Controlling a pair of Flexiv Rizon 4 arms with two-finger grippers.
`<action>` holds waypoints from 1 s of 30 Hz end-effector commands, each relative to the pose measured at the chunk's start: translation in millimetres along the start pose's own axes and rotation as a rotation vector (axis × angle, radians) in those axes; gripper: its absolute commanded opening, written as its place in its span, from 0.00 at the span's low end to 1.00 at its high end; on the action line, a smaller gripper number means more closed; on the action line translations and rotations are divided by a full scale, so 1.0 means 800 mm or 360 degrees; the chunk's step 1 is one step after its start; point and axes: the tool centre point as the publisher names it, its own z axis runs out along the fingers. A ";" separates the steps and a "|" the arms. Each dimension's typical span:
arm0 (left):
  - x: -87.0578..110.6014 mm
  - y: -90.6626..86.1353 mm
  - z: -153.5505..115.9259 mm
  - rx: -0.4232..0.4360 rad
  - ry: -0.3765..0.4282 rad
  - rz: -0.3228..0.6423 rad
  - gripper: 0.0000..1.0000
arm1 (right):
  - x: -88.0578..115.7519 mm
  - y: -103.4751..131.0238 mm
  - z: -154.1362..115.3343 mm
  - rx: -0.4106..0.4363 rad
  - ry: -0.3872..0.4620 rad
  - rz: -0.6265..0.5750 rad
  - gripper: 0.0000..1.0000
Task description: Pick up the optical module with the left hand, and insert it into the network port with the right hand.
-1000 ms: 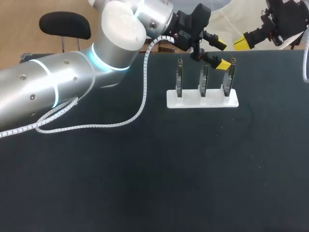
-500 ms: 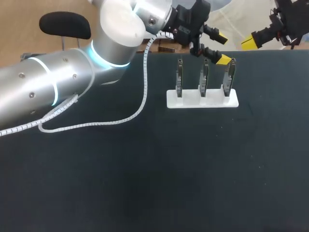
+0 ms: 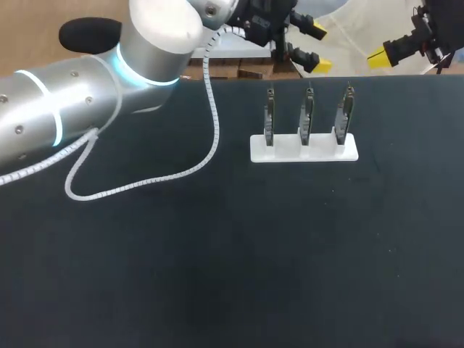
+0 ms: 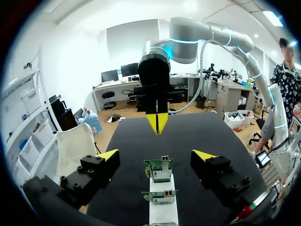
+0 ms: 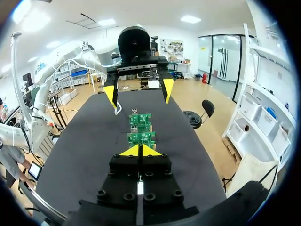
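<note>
Table [image 3: 217, 275]: dark top.
White holder [image 3: 304, 150]: three upright circuit boards [image 3: 307, 116] are carried in a row, set ahead of the left pincer [image 3: 320, 48] and between it and the right pincer [image 3: 382, 55].
Left pincer: fingers are held wide apart, nothing gripped.
Right pincer: tips are pressed together, nothing seen in them.
Optical module: not told apart from the boards.
Progress, as judged: pick-up made; insertion into a port done.
</note>
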 end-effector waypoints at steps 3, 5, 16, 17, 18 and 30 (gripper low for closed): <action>0.000 -0.018 -0.027 -0.0141 -0.0008 0.0019 1.00 | -0.004 0.005 -0.005 0.0042 -0.0006 -0.0014 0.00; -0.003 -0.017 -0.031 -0.0148 -0.0005 0.0023 1.00 | -0.007 0.005 -0.006 0.0049 -0.0017 -0.0012 0.00; -0.007 -0.015 -0.034 -0.0154 -0.0013 0.0047 1.00 | -0.009 0.004 -0.007 0.0090 -0.0013 -0.0009 1.00; -0.007 -0.015 -0.034 -0.0154 -0.0013 0.0047 1.00 | -0.009 0.004 -0.007 0.0090 -0.0013 -0.0009 1.00; -0.007 -0.015 -0.034 -0.0154 -0.0013 0.0047 1.00 | -0.009 0.004 -0.007 0.0090 -0.0013 -0.0009 1.00; -0.007 -0.015 -0.034 -0.0154 -0.0013 0.0047 1.00 | -0.009 0.004 -0.007 0.0090 -0.0013 -0.0009 1.00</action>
